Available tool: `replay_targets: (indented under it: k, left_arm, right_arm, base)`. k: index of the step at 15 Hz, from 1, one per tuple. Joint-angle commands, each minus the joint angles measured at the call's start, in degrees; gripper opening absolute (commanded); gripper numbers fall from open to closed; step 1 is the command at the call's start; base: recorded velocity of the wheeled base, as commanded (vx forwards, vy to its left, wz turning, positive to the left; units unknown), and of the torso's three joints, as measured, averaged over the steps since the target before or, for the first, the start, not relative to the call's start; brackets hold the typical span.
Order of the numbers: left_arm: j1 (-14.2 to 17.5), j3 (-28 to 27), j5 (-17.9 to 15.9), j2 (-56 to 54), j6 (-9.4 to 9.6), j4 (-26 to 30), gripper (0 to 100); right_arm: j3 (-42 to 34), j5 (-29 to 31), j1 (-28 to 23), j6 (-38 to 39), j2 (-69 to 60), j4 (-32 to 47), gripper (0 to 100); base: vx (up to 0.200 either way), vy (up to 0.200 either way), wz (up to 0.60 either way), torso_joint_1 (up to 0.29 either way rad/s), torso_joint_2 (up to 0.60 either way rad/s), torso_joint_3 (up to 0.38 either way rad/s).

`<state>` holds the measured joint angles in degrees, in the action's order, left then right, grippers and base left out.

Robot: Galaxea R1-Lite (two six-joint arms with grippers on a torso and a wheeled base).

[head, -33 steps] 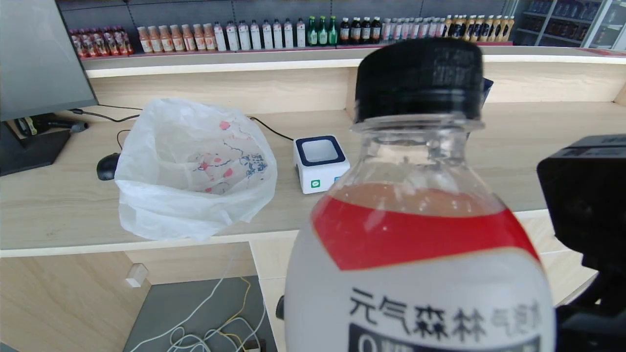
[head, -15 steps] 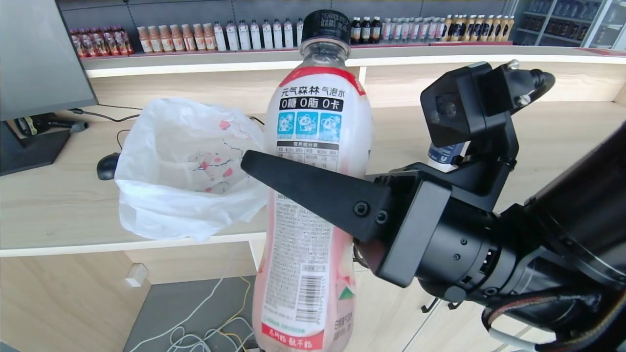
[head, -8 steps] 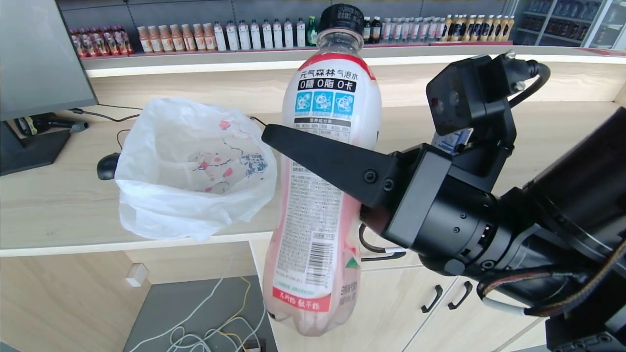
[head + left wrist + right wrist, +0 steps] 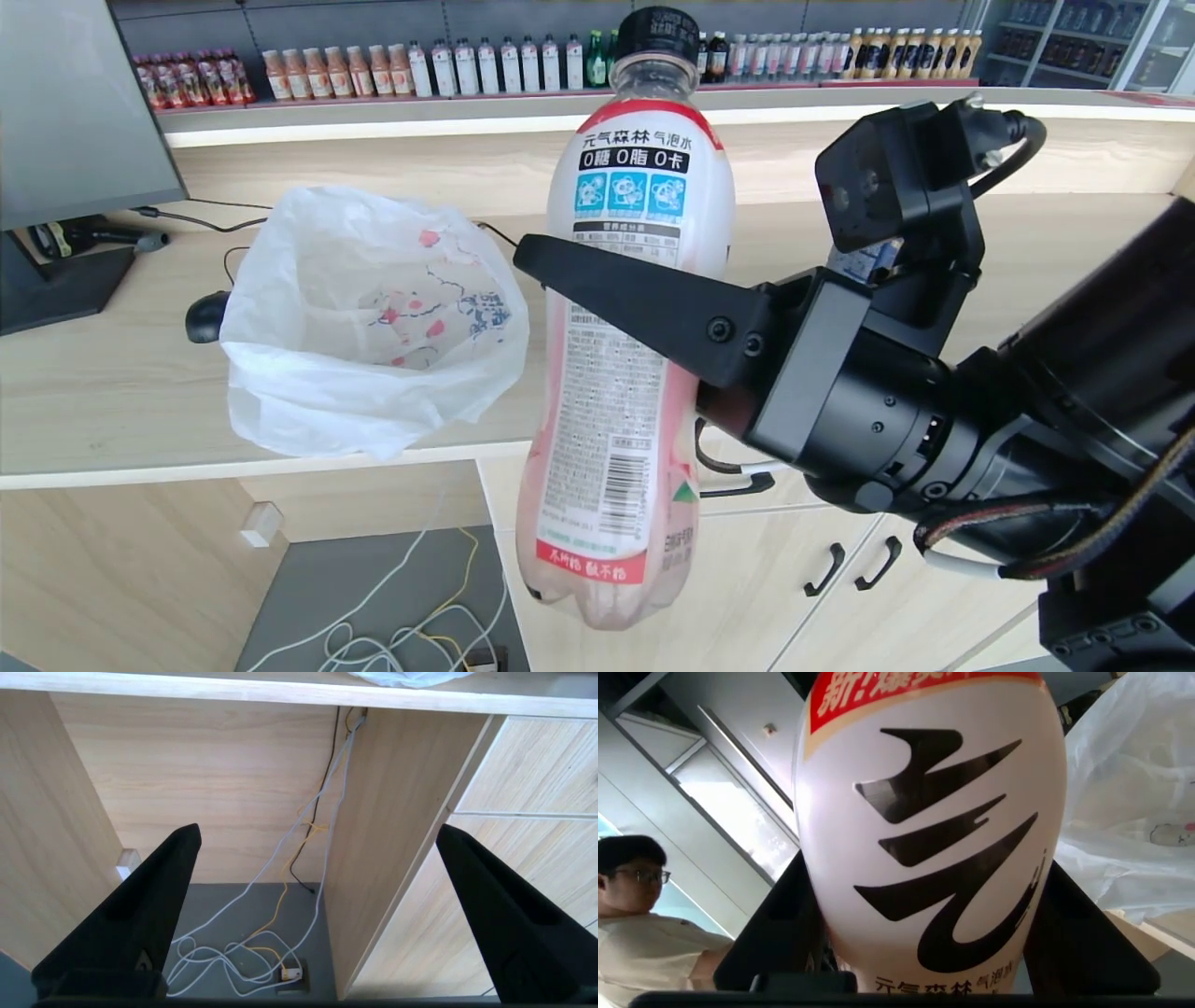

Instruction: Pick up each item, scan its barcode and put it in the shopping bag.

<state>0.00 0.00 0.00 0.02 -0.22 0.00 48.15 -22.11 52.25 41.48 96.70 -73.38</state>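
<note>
A pink drink bottle point(image 4: 635, 187) with a black cap hangs upright in front of the counter, its barcode facing me in the head view. My right gripper point(image 4: 597, 271) is shut on the bottle's middle, one black finger point(image 4: 644, 308) crossing the label. In the right wrist view the bottle point(image 4: 924, 840) sits tight between that gripper's fingers point(image 4: 785, 915). The white shopping bag point(image 4: 364, 317) stands open on the counter, left of the bottle. My left gripper point(image 4: 318, 835) is open and empty, low under the counter's edge.
A monitor point(image 4: 75, 103) and mouse point(image 4: 205, 317) sit at the counter's left. Another blue-and-white item point(image 4: 864, 261) stands behind my right wrist. Drawer handles point(image 4: 840, 569) are below the counter, with loose cables point(image 4: 401, 616) on the floor. Drinks fill the back shelf point(image 4: 560, 61).
The bottle was right up against the head camera, then drew away. Over the last second it moved a little right and up in my right gripper, and it now hides the scanner.
</note>
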Motion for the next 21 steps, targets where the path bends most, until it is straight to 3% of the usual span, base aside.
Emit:
replay_targets:
  k: [1, 9, 12, 15, 21]
  left_arm:
    - [0.0, 0.0, 0.0, 0.0, -0.04, 0.0, 100]
    - [0.0, 0.0, 0.0, 0.0, -0.04, 0.0, 100]
    - [0.0, 0.0, 0.0, 0.0, -0.04, 0.0, 100]
    - [0.0, 0.0, 0.0, 0.0, -0.04, 0.0, 100]
    - [0.0, 0.0, 0.0, 0.0, -0.04, 0.0, 100]
  right_arm:
    - [0.2, 0.0, 0.0, 0.4, -0.2, 0.0, 0]
    - [-0.8, -2.0, -1.0, -1.8, -1.5, -1.6, 0]
    - [-6.1, -1.9, -1.1, -7.7, -2.4, -9.4, 0]
    - [-12.9, -1.6, -3.2, -16.4, -6.3, -10.2, 0]
    - [-21.1, 0.9, -19.6, -30.1, -11.4, -10.1, 0]
  base:
    - [0.000, 0.000, 0.00, 0.000, 0.00, 0.000]
    - [0.000, 0.000, 0.00, 0.000, 0.00, 0.000]
    - [0.000, 0.000, 0.00, 0.000, 0.00, 0.000]
    - [0.000, 0.000, 0.00, 0.000, 0.00, 0.000]
    - [0.000, 0.000, 0.00, 0.000, 0.00, 0.000]
